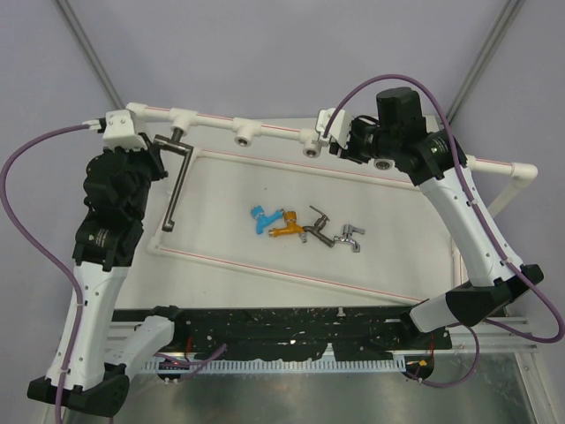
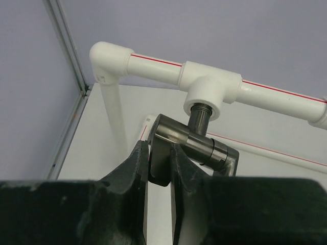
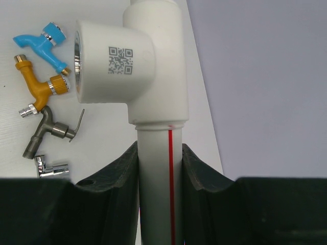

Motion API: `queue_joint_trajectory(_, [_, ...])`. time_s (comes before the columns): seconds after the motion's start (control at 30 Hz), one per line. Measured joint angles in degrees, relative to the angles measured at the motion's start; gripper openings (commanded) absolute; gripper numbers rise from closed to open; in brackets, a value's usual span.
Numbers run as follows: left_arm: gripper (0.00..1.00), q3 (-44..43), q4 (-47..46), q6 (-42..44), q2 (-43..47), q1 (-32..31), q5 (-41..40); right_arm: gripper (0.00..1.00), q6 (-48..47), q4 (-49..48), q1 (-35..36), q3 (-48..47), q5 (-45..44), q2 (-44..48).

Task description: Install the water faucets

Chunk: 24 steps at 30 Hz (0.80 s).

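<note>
White pipe frame (image 1: 265, 125) runs along the far side of the table (image 1: 265, 256). Step in hand looks like threading the big dark-grey tap (image 1: 177, 172) into the leftmost socket. Left gripper (image 2: 159, 163) is clamped on the tap's body, threaded stem seated at the tee (image 2: 209, 87). Right gripper (image 3: 159, 173) is closed around the pipe, bracing it. Next move probably calls for turning the tap in the socket while the frame is held steady. Blue tap (image 1: 259, 218), orange tap (image 1: 287, 228), dark metal tap (image 1: 318, 228) and chrome tap (image 1: 350, 237) lie loose mid-table. Only the left wrist view shows the thread engagement; only the right wrist view shows the QR sticker (image 3: 120, 60).
</note>
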<state>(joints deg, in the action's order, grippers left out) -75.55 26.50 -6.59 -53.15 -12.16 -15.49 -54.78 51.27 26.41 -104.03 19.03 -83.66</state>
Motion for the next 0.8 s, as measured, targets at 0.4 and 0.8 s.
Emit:
queue_joint_trajectory(0.4, [0.5, 11.98, -6.1, -9.2, 4.02, 6.34, 2.95, 0.05, 0.02, -0.28, 0.07, 0.0, -0.02, -0.13])
queue_joint_trajectory(0.8, [0.83, 12.7, -6.01, -15.85, 5.51, 13.77, 15.54, 0.05, 0.0, -0.39, 0.04, 0.0, -0.09, -0.22])
